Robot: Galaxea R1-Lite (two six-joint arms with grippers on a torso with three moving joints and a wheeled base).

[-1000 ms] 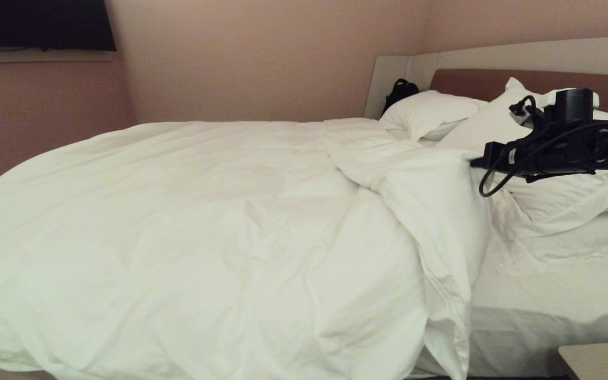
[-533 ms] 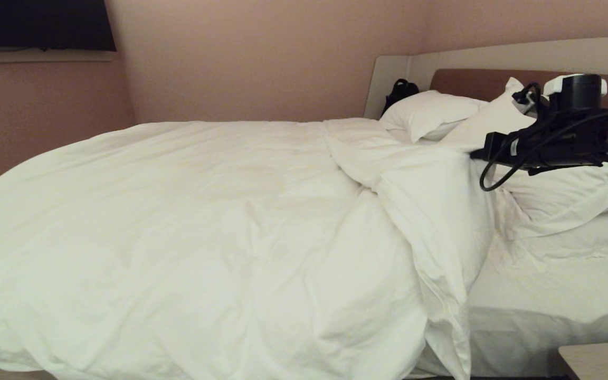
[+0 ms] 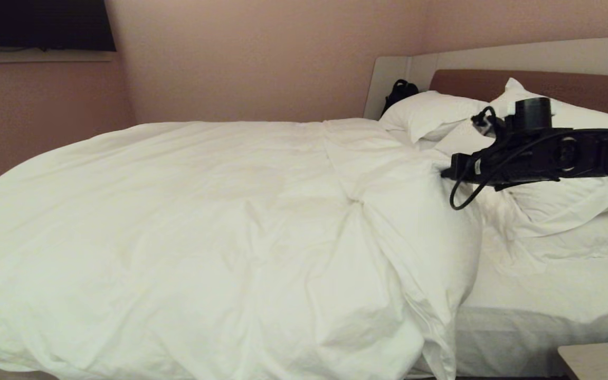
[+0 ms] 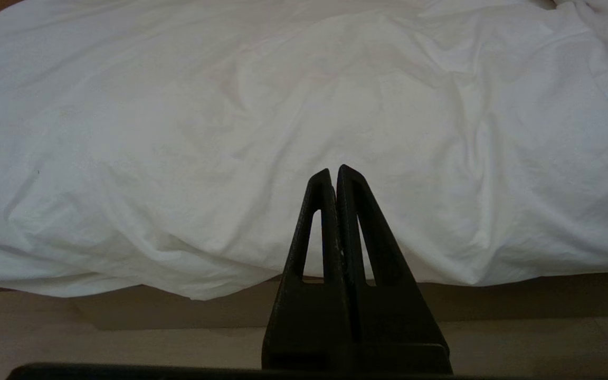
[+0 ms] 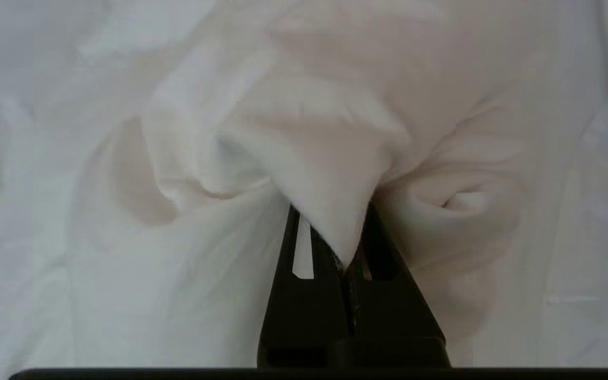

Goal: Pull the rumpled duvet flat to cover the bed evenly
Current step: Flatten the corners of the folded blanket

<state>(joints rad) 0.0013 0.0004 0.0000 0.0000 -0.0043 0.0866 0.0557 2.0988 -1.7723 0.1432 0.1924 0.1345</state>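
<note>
Right gripper (image 5: 343, 248) clamped on a fold of the duvet (image 3: 219, 237) at its pillow-side edge. Duvet heaped over the bed (image 3: 547, 311), sheet bare by pillows (image 3: 557, 195). Left gripper (image 4: 334, 177) closed, empty, low beside the duvet's hanging edge.

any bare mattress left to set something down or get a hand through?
One bare patch: the sheet between the duvet edge, the pillows and the near bed side. Crowded above it, where the right gripper, shut on the duvet, spans the pillows. The left gripper is parked shut at the bedside.
</note>
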